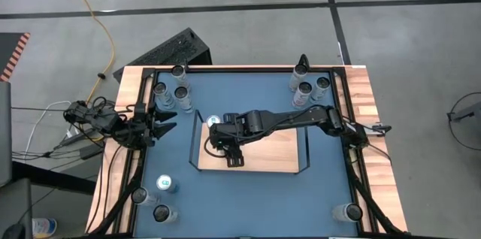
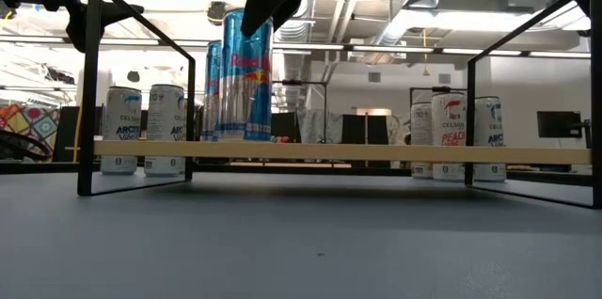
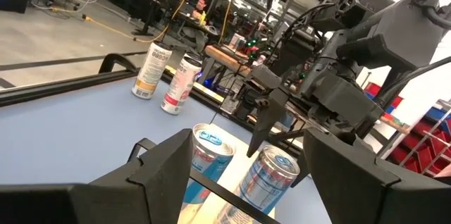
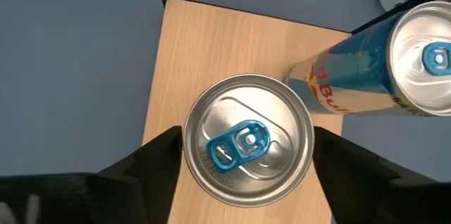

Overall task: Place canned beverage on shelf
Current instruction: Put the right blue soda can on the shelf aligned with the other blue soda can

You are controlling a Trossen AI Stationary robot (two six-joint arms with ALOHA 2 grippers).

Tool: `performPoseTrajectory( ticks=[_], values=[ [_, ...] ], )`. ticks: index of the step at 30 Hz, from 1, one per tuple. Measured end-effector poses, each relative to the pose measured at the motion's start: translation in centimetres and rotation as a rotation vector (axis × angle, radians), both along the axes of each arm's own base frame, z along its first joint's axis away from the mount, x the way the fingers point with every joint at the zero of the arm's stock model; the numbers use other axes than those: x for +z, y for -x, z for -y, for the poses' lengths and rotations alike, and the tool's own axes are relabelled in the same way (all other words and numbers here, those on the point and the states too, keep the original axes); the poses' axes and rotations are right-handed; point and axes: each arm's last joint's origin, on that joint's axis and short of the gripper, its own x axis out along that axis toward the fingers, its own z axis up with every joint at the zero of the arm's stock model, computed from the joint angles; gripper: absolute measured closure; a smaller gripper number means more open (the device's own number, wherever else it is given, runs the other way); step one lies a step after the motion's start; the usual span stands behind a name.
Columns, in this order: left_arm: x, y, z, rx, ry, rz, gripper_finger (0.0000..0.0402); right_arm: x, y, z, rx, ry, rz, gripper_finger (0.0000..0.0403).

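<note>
While the left gripper (image 1: 167, 122) waited with open jaws at the tabletop's (image 1: 255, 194) left edge, the right gripper (image 4: 246, 155) hovered over a blue can (image 4: 248, 139) standing at the left end of the shelf (image 1: 278, 156), mid-frame, jaws spread either side of it, second can (image 4: 394, 69) just beside.

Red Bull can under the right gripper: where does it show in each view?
High view: hidden under the right gripper, at the shelf's left end.
Low view: the Red Bull can stands upright on the shelf, left of centre.
Left wrist view: can top, near the picture's bottom edge.
Right wrist view: lid between the fingers.
Shared landmark: the second Red Bull can beside it.
</note>
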Motion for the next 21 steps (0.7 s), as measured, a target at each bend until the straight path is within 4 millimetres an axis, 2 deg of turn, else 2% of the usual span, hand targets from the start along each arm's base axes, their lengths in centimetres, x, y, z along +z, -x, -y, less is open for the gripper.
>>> performPoseTrajectory(
  ticks=[4,7,13,17,21],
  values=[
    [0.0,0.0,0.0,0.0,-0.001,0.0,0.0145,0.0,0.0,0.1,-0.006,-0.001,0.001,0.0068],
    [0.0,0.0,0.0,0.001,-0.004,-0.001,0.0145,0.1,0.0,0.3,-0.009,0.001,0.001,0.0058],
    [0.0,0.0,0.0,0.0,-0.005,-0.004,0.0145,2.5,0.8,0.7,-0.012,-0.002,0.042,0.0061],
    [-0.1,0.0,0.0,0.0,-0.008,-0.011,0.0145,5.3,3.1,0.9,-0.044,-0.007,0.059,0.0062],
    [-0.2,0.0,0.0,0.0,-0.011,-0.02,0.0145,7.8,6.5,-0.1,-0.103,0.036,0.023,0.0067]
  ],
)
